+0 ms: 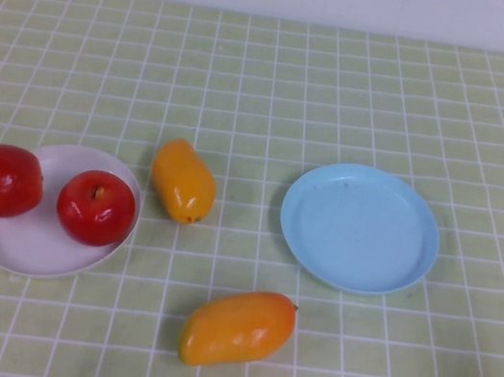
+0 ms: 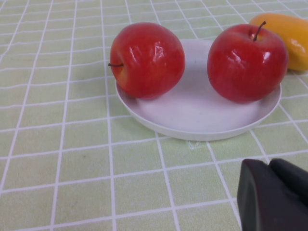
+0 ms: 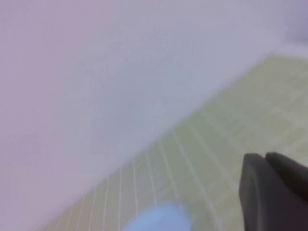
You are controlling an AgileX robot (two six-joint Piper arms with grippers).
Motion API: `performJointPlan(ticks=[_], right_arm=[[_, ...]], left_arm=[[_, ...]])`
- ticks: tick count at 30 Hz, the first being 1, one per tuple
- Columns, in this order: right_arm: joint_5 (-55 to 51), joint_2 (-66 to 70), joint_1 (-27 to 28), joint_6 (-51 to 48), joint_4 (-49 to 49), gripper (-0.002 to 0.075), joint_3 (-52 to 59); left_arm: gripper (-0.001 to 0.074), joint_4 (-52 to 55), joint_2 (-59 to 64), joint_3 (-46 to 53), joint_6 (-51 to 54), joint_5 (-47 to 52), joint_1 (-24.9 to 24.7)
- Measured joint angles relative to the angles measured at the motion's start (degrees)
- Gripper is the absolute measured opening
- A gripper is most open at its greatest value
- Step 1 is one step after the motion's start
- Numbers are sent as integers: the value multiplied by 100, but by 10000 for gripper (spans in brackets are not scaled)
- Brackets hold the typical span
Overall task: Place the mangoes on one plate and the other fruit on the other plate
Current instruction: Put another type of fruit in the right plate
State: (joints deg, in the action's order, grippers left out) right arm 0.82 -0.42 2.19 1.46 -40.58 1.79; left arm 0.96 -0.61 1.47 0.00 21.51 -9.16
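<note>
On white plate (image 1: 36,248): 2 apples (image 1: 95,207).

Blurred blue plate (image 3: 156,217), edge-cropped right tool (image 3: 275,192)

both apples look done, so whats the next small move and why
Probably send the right gripper, shut and raised off the table, toward the nearer mango. Both apples sit on the white plate, both mangoes lie on the cloth, and the blue plate holds nothing. The left gripper, shut, hangs near the white plate.
</note>
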Motion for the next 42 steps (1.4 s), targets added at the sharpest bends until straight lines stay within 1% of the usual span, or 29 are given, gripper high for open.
performJointPlan(ticks=[2,6,12,18,22,24,26,28,31,34,36,38,39,41,42], right_arm=[[-619,0,0,0,-48,-16,-91],[-2026,200,0,0,-59,-16,-676],[-3695,1540,0,-292,217,-17,-1801],[-4754,3289,0,-444,1135,-16,-2924],[-5100,4571,-75,-558,1644,-16,-3703],[-5112,5274,-361,-576,1931,-16,-4174],[-5100,5744,-759,-576,2099,-16,-4509],[-5087,6350,-1312,-576,2173,-16,-4980],[-5073,7090,-1981,-565,2261,-16,-5593],[-5073,7826,-2754,-720,2396,-16,-6191],[-5073,8243,-3236,-1132,2471,-16,-6561],[-5073,8520,-3618,-1791,2471,-15,-6835],[-5073,8695,-3806,-2307,2471,-10,-7017],[-5073,8916,-4102,-2976,2471,15,-7259],[-5073,9023,-4241,-3373,2460,39,-7371]], left_arm=[[3,10,0,0,0,0,0],[3,10,0,0,0,0,0],[3,10,0,0,0,0,0],[3,10,0,0,0,0,0],[3,10,0,0,0,0,0],[3,10,0,0,0,0,0],[3,10,0,0,0,0,0],[3,10,0,0,0,0,0],[3,10,0,0,0,0,0],[3,10,0,0,0,0,0],[3,10,0,0,0,0,0],[3,10,0,0,0,0,0],[3,10,0,0,0,0,0],[3,10,0,0,0,0,0],[3,10,0,0,0,0,0]])
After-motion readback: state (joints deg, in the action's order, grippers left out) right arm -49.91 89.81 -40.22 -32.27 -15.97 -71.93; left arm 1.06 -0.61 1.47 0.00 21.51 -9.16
